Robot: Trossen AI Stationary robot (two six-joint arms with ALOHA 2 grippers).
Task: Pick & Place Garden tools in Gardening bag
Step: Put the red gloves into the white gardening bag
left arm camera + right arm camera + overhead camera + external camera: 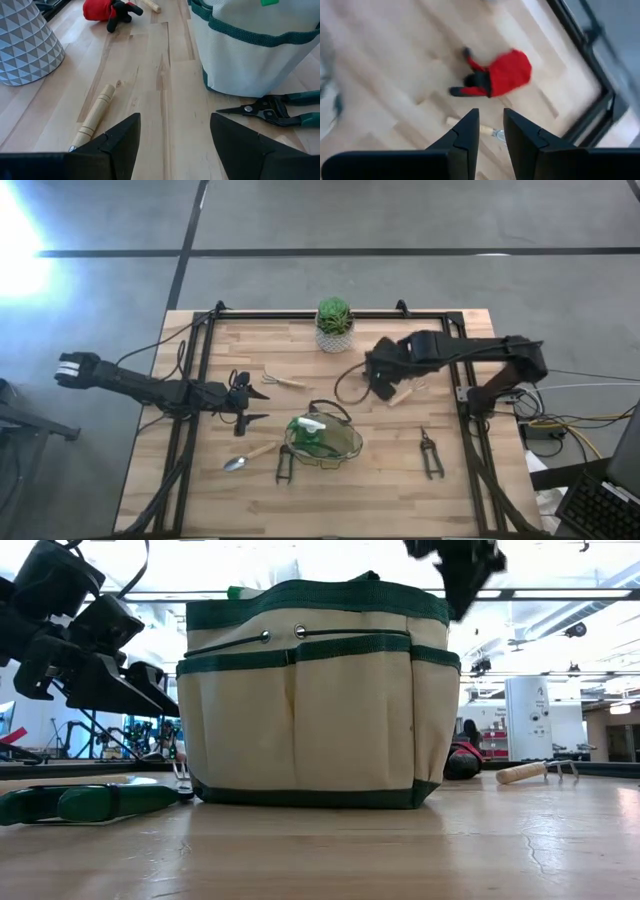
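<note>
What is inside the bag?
Inside the gardening bag, the high view shows something green and white near the top, maybe the spray bottle. Anything deeper is hidden by the bag's walls.

From above I see a light wooden tabletop (pixel 330 480) bordered by a black frame (pixel 300 314), standing on a grey concrete floor (pixel 400 220) crossed by dark seams. Bright glare (pixel 15 240) falls at one corner. Level with the tabletop, I see a brightly lit ceiling (pixel 560 570) and a white cylindrical tank (pixel 527 705).
</note>
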